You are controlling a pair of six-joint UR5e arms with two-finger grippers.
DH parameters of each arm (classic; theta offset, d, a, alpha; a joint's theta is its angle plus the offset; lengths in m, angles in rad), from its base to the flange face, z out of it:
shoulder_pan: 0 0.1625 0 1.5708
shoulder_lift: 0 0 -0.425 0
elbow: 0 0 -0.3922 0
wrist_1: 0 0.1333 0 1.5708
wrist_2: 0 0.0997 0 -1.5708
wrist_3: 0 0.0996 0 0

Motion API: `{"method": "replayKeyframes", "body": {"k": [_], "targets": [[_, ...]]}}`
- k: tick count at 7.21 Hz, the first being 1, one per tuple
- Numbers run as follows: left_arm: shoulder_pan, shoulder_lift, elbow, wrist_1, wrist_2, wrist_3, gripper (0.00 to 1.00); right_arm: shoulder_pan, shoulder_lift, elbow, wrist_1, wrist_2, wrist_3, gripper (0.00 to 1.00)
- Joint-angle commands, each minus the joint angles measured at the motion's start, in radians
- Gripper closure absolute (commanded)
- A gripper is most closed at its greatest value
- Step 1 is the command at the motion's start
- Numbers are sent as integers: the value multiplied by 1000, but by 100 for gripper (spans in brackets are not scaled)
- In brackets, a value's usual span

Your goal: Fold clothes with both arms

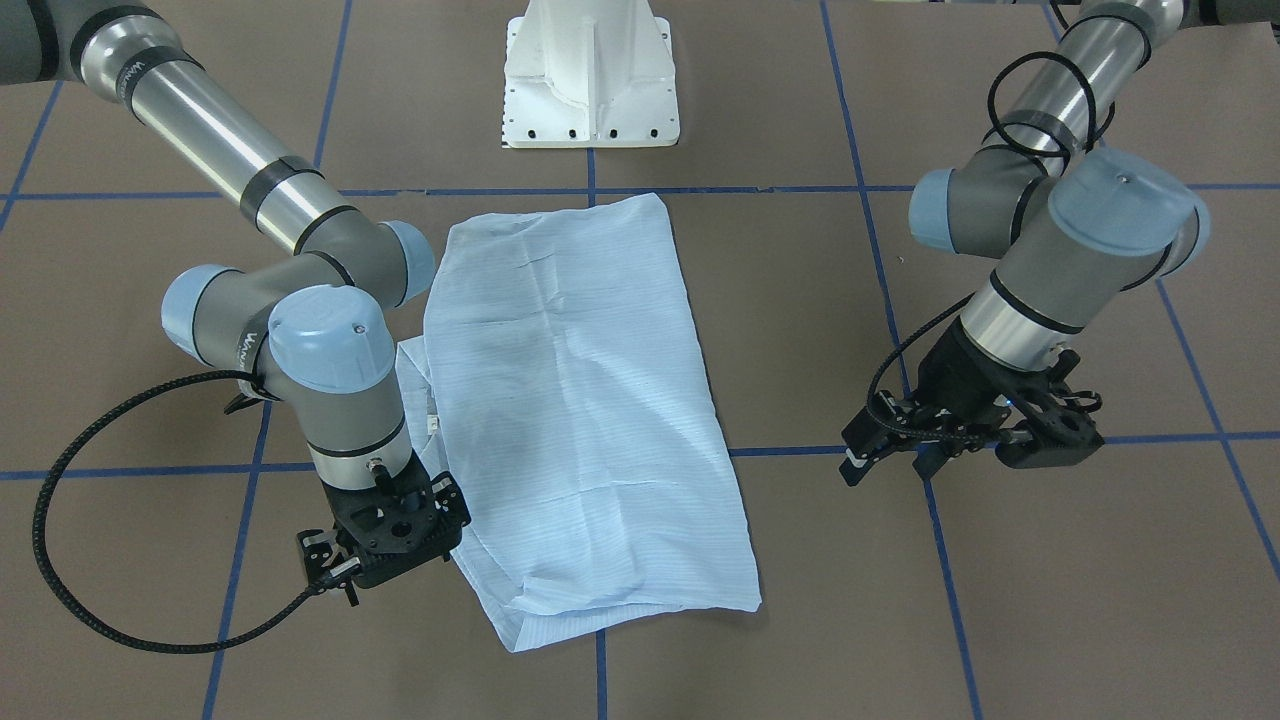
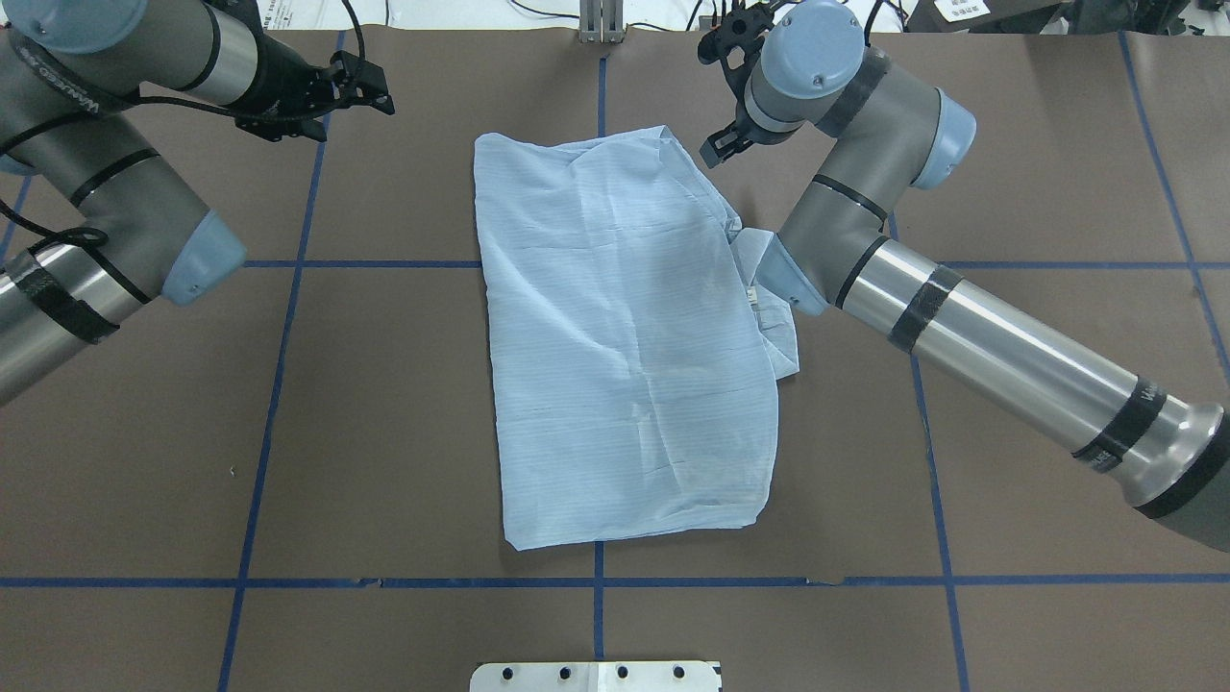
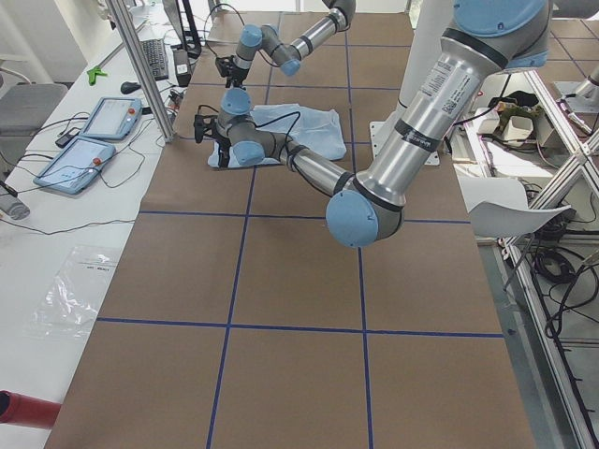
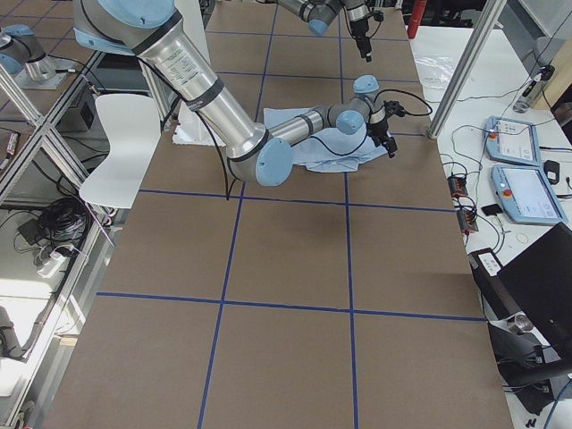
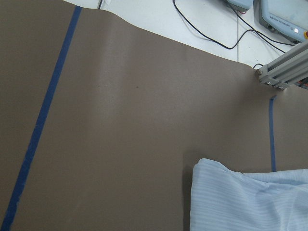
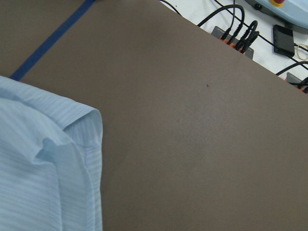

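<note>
The light-blue striped shirt (image 1: 580,400) lies folded into a long rectangle in the middle of the table (image 2: 384,413), with part of its collar and a white label sticking out at its right side (image 2: 769,298). My left gripper (image 2: 370,91) hovers over bare table left of the shirt's far end, well apart from it; it looks open and empty (image 1: 885,455). My right gripper (image 2: 716,96) hovers by the shirt's far right corner; it looks open and empty (image 1: 330,570). The left wrist view shows a shirt corner (image 5: 250,202), and the right wrist view shows a folded edge (image 6: 38,178).
Blue tape lines (image 2: 288,384) cross the brown table cover. The white pedestal base (image 1: 590,80) stands at the robot's side. Teach pendants (image 3: 94,140), cables and an aluminium post (image 3: 140,65) stand past the far edge. A white chair (image 4: 121,147) is beside the table.
</note>
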Motion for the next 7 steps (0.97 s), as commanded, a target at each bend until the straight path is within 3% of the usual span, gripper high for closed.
{"method": "replayKeyframes", "body": {"k": [1, 4, 5, 6, 7], "targets": [[1, 2, -72, 66, 0, -2, 0, -16, 1, 17, -2, 48, 52, 0], [1, -1, -76, 66, 8, 8, 0, -47, 32, -12, -2, 49, 111, 0], [4, 2, -90, 66, 1, 0, 0, -42, 20, 17, -3, 92, 112, 0], [17, 14, -128, 78, -3, -17, 0, -39, -24, 73, -14, 195, 114, 0], [68, 88, -217, 85, -5, -87, 0, -36, -101, 156, -21, 263, 117, 0]]}}
